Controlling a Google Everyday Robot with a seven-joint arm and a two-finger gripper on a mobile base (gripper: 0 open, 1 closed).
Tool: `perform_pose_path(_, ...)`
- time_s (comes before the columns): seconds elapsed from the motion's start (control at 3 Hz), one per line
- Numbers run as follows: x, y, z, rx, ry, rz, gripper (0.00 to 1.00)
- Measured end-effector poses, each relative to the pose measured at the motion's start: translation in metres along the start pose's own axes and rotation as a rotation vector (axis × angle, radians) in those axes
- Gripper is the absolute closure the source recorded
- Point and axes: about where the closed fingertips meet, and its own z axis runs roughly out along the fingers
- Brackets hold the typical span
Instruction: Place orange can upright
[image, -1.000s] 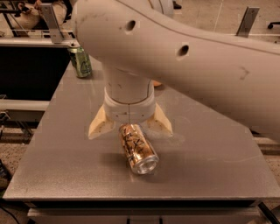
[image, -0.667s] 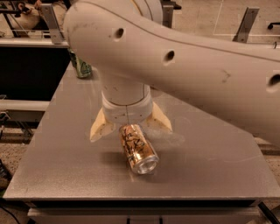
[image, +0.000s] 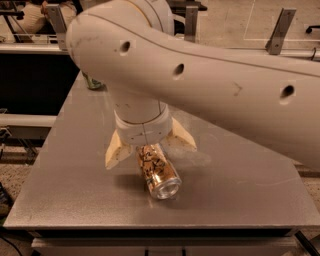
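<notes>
Orange can (image: 159, 172) lies flat on the desk (image: 240, 200). The wide-open pincer (image: 150, 151) above it holds nothing and might bump it, so it rolls away.

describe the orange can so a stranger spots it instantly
On the grey table, the white arm holds its gripper open near the front. The orange can lies on its side between the fingers: shiny copper with dark scribbles, unlike the green can at the back.
</notes>
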Motion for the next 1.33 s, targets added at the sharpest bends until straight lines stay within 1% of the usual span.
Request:
perform_pose_path(0.33,-0.004,0.0,0.004,-0.017,-0.016,-0.039,0.18)
perform_pose_path(0.67,-0.002,-0.002,0.006,-0.018,-0.016,-0.056,0.42)
perform_pose_path(1.0,0.004,-0.005,0.004,0.005,-0.006,-0.041,0.65)
perform_pose_path(1.33,0.026,-0.012,-0.015,0.099,0.045,0.02,0.96)
